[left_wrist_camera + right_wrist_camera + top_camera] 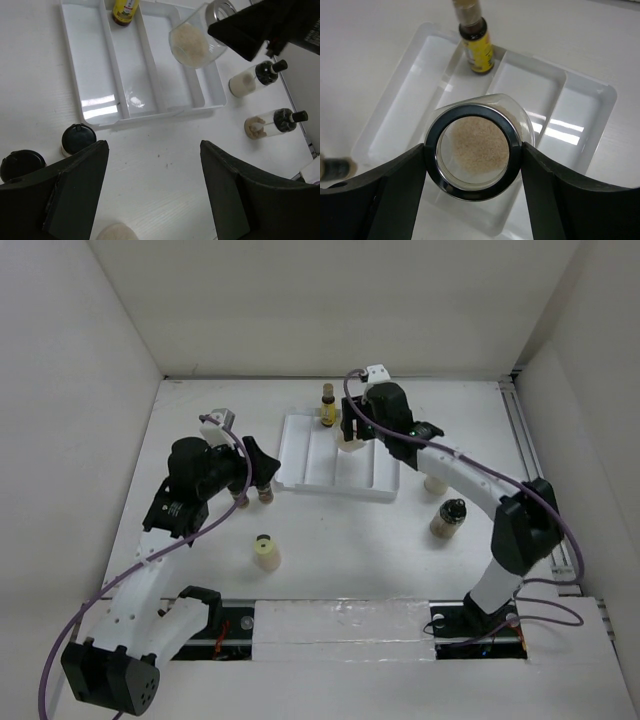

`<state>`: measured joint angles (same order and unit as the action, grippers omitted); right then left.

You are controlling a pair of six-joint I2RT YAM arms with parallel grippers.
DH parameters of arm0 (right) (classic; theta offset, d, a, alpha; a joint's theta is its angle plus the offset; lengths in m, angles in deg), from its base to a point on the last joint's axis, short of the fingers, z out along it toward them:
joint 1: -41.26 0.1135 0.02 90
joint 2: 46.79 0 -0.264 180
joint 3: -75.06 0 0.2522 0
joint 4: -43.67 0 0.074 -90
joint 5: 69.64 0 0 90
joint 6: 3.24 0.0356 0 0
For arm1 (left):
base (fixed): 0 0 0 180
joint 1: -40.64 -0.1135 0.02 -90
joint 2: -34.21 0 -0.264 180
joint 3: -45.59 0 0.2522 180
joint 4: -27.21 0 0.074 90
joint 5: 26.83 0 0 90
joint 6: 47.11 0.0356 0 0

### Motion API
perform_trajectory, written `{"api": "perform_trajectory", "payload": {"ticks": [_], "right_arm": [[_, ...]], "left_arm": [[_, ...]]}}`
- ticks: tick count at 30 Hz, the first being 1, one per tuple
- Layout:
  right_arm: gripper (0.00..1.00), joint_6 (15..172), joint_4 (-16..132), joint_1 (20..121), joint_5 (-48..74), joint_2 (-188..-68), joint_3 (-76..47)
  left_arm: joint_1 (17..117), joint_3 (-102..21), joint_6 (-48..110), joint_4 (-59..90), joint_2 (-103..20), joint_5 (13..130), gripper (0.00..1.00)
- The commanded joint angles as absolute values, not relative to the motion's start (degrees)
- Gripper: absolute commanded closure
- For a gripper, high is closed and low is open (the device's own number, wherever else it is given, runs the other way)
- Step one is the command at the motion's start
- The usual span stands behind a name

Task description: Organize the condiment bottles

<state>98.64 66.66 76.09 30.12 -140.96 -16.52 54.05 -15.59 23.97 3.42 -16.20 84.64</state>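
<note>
On the table (350, 560), the left arm (150, 570) runs up the left side. The right arm (470, 475) bends from the near right corner toward the far edge. The tray (310, 455) lies in the middle of the table's far half, its long compartments running far to near.

The right gripper (472, 149) hangs over the tray's far right part. Its jaws press on opposite sides of the silver lid (432, 150), so it is clamped on the jar (190, 40), a wide clear one part filled with pale grains. The jar sits over the tray's inner right compartment; whether its base touches the tray floor I cannot tell. The left gripper (152, 145) hovers just off the tray's near left corner, jaws spread wide, with only bare table between them.

The white shaker (247, 81) stands near the tray's near right corner, partly under the right arm. The tan shaker (272, 122) is beside it, nearer the table's near edge. Both have black caps. Off the tray's near left corner stand two more black-capped ones: the inner shaker (78, 139) near the tray's rim and the outer shaker (22, 165) just left of it, both just beside the left gripper. The cream bottle (265, 552) stands alone in the table's near left part, well apart from the tray. The yellow bottle (477, 50) stands upright at the far end of an inner compartment, apart from the jar.
</note>
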Motion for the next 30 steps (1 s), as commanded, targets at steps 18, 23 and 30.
{"api": "perform_trajectory", "payload": {"ticks": [18, 23, 30], "right_arm": [[0.28, 85.35, 60.94, 62.18, 2.96, -158.67, -33.7], [0.28, 84.74, 60.94, 62.79, 3.48, -161.74, -35.72], [0.21, 80.53, 61.47, 63.85, 9.1, -162.36, -36.78]], "left_arm": [[53.92, -17.22, 24.08, 5.89, -15.26, 86.19, 0.3], [53.92, -17.22, 24.08, 5.89, -15.27, 85.67, 0.3], [53.92, -17.22, 24.08, 5.89, -15.27, 85.67, 0.3]]}}
